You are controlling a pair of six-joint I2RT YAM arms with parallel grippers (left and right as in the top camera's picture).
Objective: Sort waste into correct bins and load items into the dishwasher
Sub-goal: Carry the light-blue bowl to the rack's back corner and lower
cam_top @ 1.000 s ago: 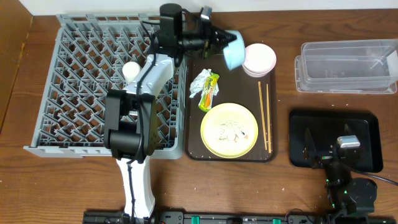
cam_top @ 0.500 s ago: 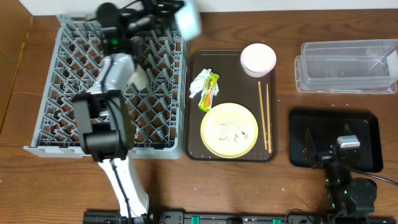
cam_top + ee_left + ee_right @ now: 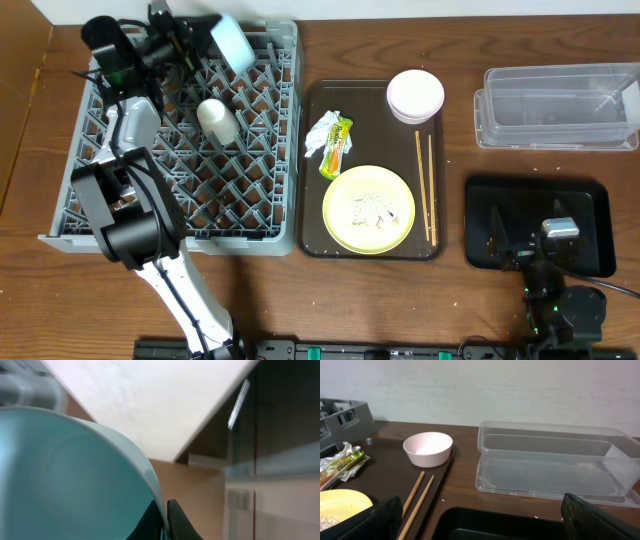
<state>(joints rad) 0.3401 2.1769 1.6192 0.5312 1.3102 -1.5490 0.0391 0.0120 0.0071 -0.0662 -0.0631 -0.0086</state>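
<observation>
My left gripper is shut on the rim of the light blue bowl and holds it over the far part of the grey dish rack. The bowl fills the lower left of the left wrist view, its rim pinched between the jaws. A small white cup lies in the rack. The white bowl, wrapper with yellow-green packet, yellow plate with rice scraps, and chopsticks sit on the brown tray. My right gripper is open above the black tray. The clear tub is at the far right.
The dark brown serving tray lies between the rack and the bins. The white bowl, chopsticks and clear tub also show in the right wrist view. A white wall runs behind the table.
My left arm has swung the light blue bowl from above the brown tray leftward to over the far part of the dish rack. The right arm has not moved.
</observation>
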